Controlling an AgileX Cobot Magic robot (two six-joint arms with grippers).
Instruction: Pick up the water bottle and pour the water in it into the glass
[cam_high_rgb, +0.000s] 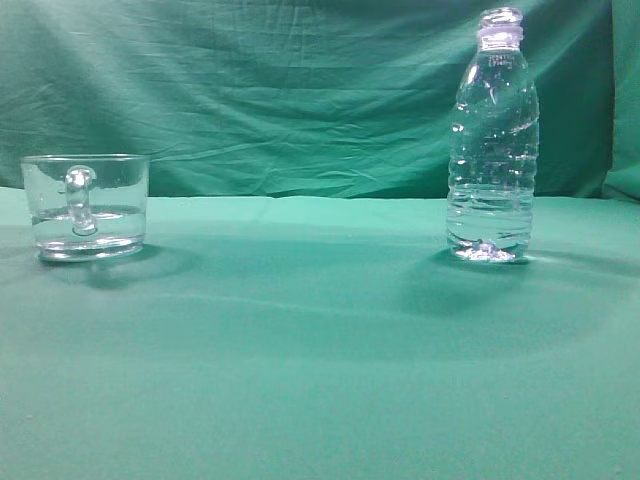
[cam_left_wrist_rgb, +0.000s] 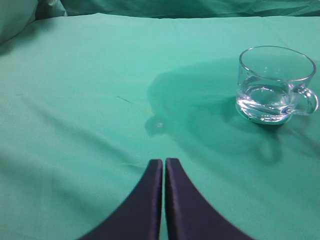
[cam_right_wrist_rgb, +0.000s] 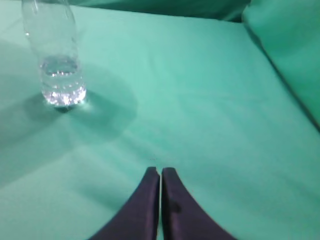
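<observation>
The glass (cam_high_rgb: 85, 207) stands on the bench (cam_high_rgb: 320, 380) near its left edge, handle turned toward the front. The water bottle (cam_high_rgb: 492, 140) stands upright toward the right edge, well apart from the glass and perhaps slightly nearer the front, though the low view makes depth hard to judge. Water (cam_high_rgb: 88, 225) lies in the bottom of the glass, and more fills the lower part of the bottle. A cloth backdrop (cam_high_rgb: 300, 90) hangs behind the bench's rear edge.
</observation>
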